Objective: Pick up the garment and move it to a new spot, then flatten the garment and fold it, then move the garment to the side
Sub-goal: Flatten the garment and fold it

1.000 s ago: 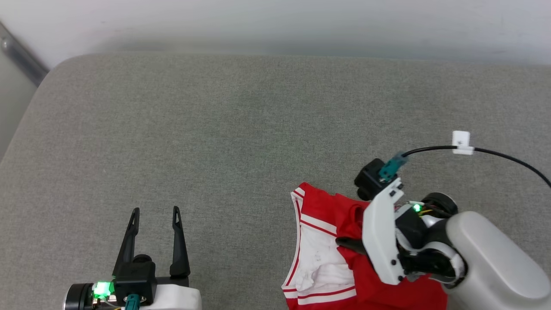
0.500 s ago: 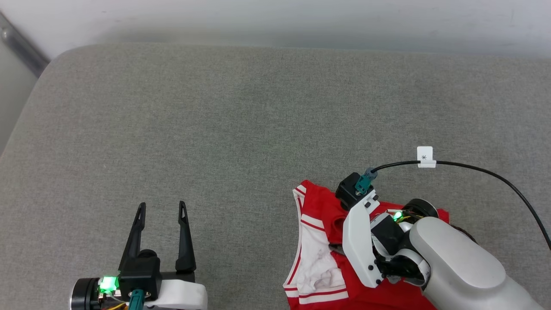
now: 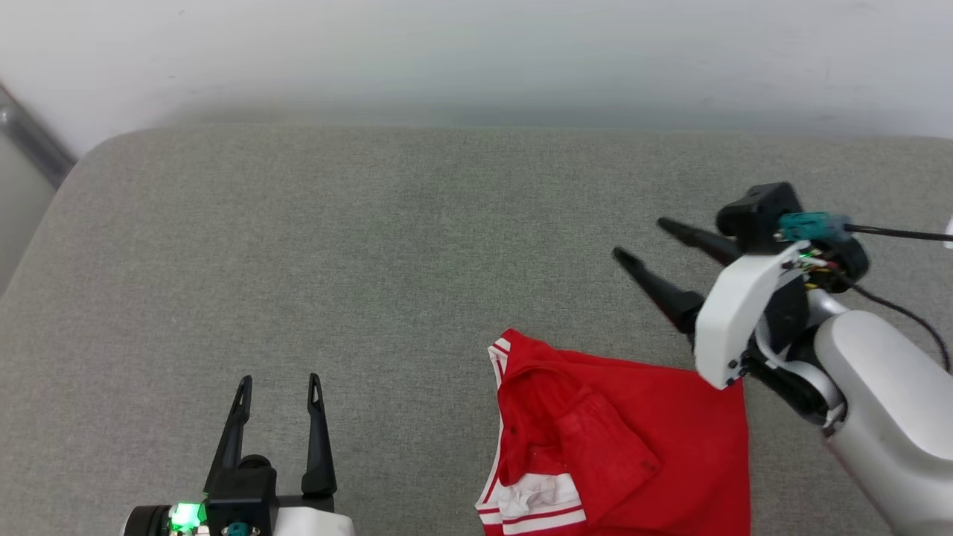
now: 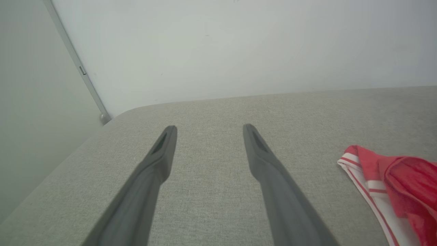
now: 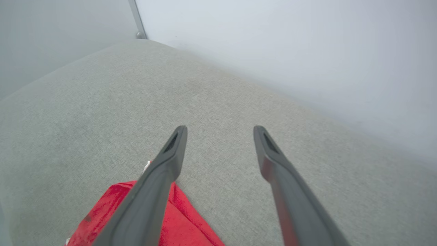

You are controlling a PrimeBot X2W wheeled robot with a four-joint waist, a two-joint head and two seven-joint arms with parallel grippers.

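The garment (image 3: 625, 447) is a red shirt with a white, red-striped sleeve, lying folded on the grey cushion (image 3: 387, 246) at the lower right of the head view. Its striped edge shows at the right of the left wrist view (image 4: 382, 177), and a red corner shows at the bottom of the right wrist view (image 5: 177, 218). My right gripper (image 3: 640, 242) hangs open above and behind the garment, fingers apart and empty, clear of the cloth. My left gripper (image 3: 277, 383) stands open at the lower left, empty, well left of the garment.
A pale wall (image 3: 476, 59) runs along the cushion's far edge. A grey metal bar (image 3: 30, 141) leans at the far left corner. A black cable (image 3: 893, 234) trails from my right wrist.
My right gripper has opened, let go of the garment and lifted up and to the right. The red cloth now lies flatter, covering most of the white sleeve. The head view shifted slightly.
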